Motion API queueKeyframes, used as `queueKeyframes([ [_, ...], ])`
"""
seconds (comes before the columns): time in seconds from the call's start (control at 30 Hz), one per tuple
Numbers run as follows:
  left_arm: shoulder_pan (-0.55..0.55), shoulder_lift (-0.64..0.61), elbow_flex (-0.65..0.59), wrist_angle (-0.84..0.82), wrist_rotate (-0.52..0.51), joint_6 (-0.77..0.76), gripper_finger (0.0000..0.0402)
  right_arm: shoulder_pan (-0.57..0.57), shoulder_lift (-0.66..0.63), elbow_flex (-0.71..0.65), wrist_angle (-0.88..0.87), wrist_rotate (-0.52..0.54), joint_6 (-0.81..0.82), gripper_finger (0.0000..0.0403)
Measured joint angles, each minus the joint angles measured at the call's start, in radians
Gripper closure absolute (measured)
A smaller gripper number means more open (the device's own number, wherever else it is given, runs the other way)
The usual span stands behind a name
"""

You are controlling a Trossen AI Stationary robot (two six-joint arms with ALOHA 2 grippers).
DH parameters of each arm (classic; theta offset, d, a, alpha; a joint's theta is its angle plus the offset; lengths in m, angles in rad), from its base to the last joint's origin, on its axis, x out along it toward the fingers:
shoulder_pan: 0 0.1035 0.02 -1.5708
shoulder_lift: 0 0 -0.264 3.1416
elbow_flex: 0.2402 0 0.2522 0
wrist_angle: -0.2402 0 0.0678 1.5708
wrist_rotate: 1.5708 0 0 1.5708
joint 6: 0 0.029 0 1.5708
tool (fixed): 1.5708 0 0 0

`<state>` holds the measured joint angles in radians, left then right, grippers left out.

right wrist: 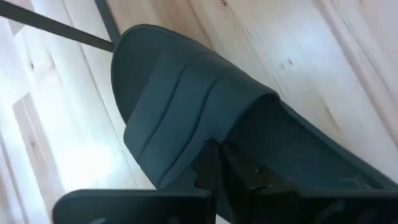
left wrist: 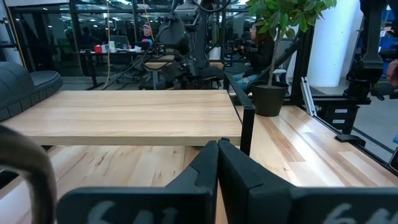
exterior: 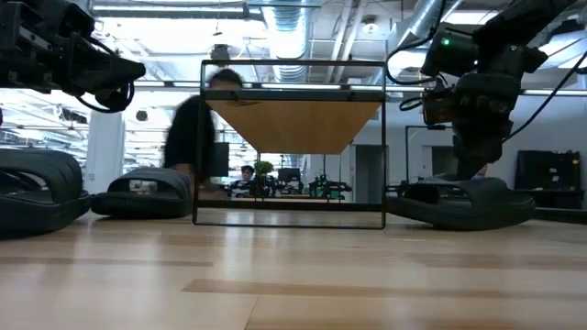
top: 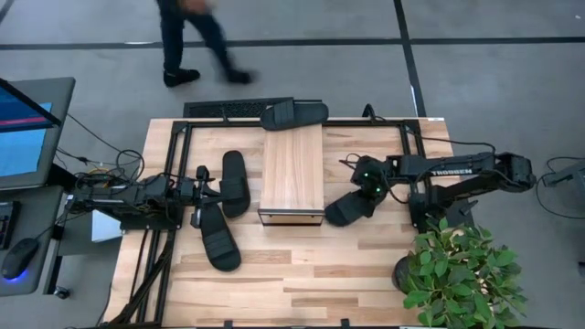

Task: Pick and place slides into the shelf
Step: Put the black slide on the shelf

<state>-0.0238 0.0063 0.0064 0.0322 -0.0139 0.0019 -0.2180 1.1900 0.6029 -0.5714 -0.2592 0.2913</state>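
Slides: one sits on the shelf [top: 292,174], three lie around it, and the right gripper [top: 367,190], fingers together, presses the three-o'clock slide [top: 350,209]; left gripper [top: 203,174] closed empty.

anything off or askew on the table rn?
Yes: three slides lie loose around the shelf. One slide sits crosswise on its far end, two lie splayed on its left, and one angles under the right gripper.

Two slides [top: 224,208] left of shelf [top: 292,174]
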Motion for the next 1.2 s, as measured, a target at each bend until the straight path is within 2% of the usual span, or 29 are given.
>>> queueKeyframes([
  [0.17,0.0,0.0,0.0,0.0,0.0,-0.009,0.0401,-0.011,0.0,0.0,-0.001,-0.009,0.096,0.0369],
  [0.7,0.0,0.0,0.0,0.0,0.0,-0.005,0.0401,-0.04,0.001,0.0,-0.005,-0.016,0.093,0.028],
  [0.93,0.0,0.0,0.0,0.0,0.0,-0.007,0.0401,-0.04,0.042,-0.001,0.004,-0.017,0.093,0.0266],
  [1.2,0.0,0.0,0.0,0.0,0.0,-0.006,0.0401,-0.039,0.158,0.0,0.057,-0.06,0.092,0.0275],
])
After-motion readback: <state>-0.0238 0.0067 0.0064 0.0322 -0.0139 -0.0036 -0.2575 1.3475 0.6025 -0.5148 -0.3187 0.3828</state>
